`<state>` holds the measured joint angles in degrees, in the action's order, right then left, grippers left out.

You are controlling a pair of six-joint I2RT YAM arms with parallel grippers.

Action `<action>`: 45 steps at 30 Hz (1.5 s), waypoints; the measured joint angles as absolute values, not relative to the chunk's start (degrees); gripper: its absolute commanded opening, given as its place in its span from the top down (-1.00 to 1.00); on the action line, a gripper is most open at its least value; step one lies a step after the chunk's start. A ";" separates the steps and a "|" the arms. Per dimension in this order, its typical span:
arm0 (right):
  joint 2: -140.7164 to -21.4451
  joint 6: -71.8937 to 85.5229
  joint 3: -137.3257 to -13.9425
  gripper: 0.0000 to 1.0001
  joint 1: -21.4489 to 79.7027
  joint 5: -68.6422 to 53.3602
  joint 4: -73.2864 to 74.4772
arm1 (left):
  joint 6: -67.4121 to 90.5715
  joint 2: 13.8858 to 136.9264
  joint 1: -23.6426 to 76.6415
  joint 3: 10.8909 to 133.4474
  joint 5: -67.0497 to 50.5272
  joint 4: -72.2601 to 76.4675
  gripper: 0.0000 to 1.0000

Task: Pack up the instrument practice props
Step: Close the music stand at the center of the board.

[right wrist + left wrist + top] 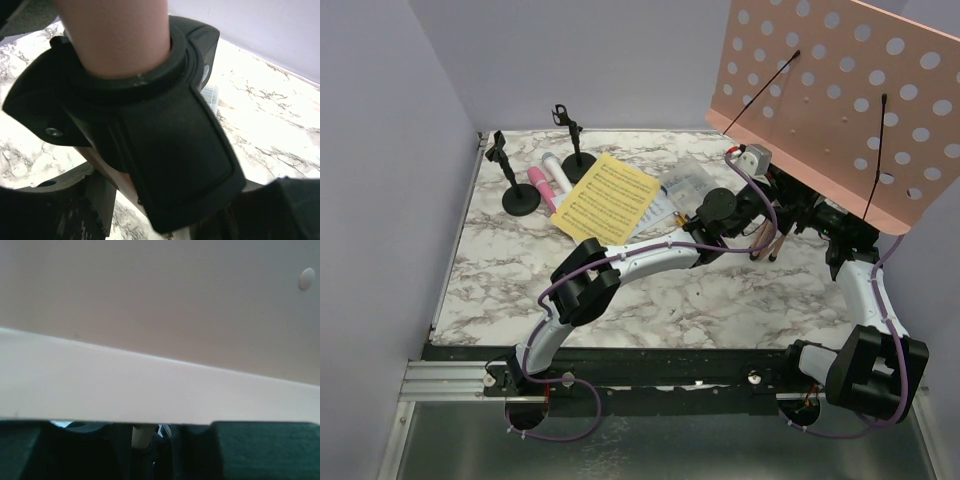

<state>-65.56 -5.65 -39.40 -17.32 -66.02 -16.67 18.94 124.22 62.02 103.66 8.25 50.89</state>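
The pink perforated music rack (820, 90) stands tilted at the back right, its folded legs (767, 243) hanging over the table. My right gripper (823, 216) is shut on the rack's black hub (165, 150) below the pink pole. My left gripper (752, 160) is at the middle of the rack's ledge (150, 390), which hides its fingertips. Two black mic holders (520, 185) (576, 150), a pink microphone (540, 188), a white microphone (558, 174) and a yellow sheet-music page (608, 197) lying over a white one (662, 208) are at the back left.
A clear plastic compartment box (692, 182) lies behind my left arm's wrist. Purple walls close in the left, back and right sides. The rack's panel overhangs the back right corner of the marble tabletop (700, 300).
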 measured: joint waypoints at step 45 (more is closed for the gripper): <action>-65.87 2.31 -39.55 -0.99 -17.21 -73.03 -12.23 | 16.53 118.63 59.92 97.89 2.13 48.31 1.00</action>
